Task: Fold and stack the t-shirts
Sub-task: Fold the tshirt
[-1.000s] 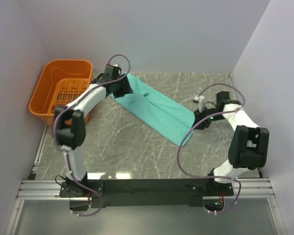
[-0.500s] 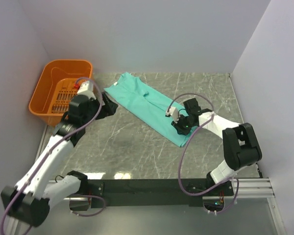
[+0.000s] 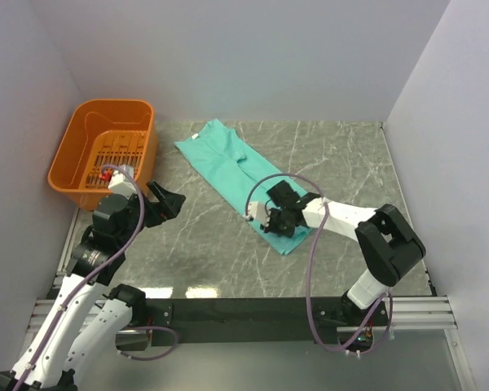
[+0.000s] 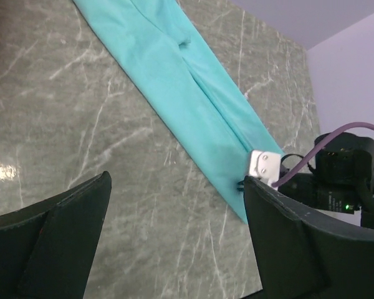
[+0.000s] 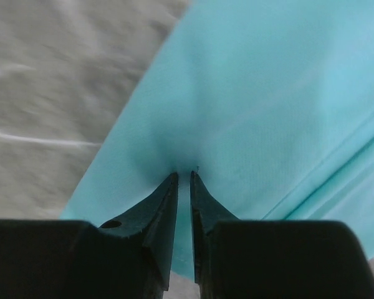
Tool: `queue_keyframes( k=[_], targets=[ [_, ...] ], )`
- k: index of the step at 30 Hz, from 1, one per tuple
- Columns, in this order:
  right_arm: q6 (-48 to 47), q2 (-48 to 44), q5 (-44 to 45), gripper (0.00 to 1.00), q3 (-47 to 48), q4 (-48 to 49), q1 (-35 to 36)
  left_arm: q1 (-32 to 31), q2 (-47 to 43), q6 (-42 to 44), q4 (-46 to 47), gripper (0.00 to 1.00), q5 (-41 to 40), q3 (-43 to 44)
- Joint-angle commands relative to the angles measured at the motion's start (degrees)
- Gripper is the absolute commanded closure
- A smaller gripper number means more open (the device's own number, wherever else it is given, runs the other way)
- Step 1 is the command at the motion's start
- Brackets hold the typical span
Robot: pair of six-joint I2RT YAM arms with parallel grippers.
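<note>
The teal-green t-shirt [image 3: 228,159] lies as a long narrow folded strip, running diagonally from the back centre toward the table's middle. It also shows in the left wrist view [image 4: 174,68] and fills the right wrist view [image 5: 268,81]. My right gripper [image 3: 266,221] is low at the strip's near end. Its jaws [image 5: 182,174] are almost together, with the tips pressed into the cloth and pinching it. My left gripper [image 3: 169,202] is wide open and empty [image 4: 177,180]. It hangs above bare table left of the shirt, clear of it.
An orange slotted basket [image 3: 73,163] stands at the back left, just behind my left arm. The marble table top [image 3: 350,155] is bounded by walls at the back and both sides. The right arm's purple cable [image 3: 310,244] loops over the table.
My left arm has let go of the shirt's far end and pulled back toward the basket, jaws open. My right gripper has moved left along the shirt's near end.
</note>
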Motion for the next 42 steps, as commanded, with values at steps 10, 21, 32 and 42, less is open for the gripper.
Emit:
queue_keyframes(
  k=[10,21,32,42],
  targets=[
    [5.0,5.2,-10.2,0.75,10.5,-9.9,22.9,0.2,-5.1,-2.0,-2.2,0.08,6.6,-3.2],
    [4.3,-0.6,-17.6,0.58,23.6,-17.6,15.2,0.2,-5.7,4.5,3.4,0.08,13.6,-3.5],
    [-43.3,-22.4,-30.9,0.44,1.8,-28.8,-24.5,-19.7,13.3,9.3,15.7,0.11,9.6,-4.1],
    [-67.1,-13.3,-35.9,0.32,4.9,-48.4,-43.0,-51.6,42.8,22.0,18.9,0.15,-14.0,5.5]
  ],
)
